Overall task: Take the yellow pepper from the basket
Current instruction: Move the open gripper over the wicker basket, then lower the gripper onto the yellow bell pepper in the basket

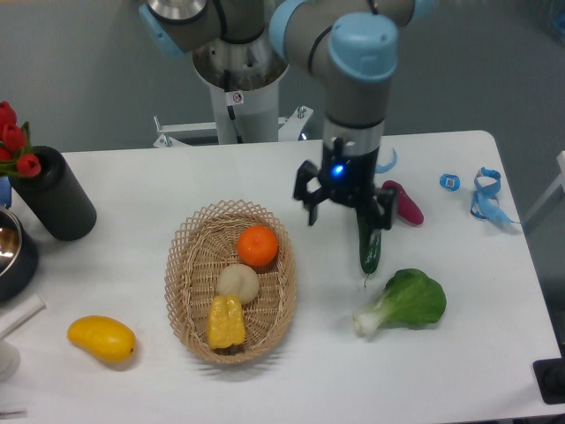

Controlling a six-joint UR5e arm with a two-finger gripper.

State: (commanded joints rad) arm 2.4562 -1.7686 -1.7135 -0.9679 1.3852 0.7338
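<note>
Three items are seen in the basket [181, 265], the yellow pepper [225, 321] lying at its near end, so the spread, empty gripper [343, 205] is best carried past the orange [258, 245] and lowered straight over the pepper.

Single fixed view from high in front of the table [132, 185], looking down and across toward the arm's base [240, 84] at middling distance, whole tabletop nearly in frame
</note>
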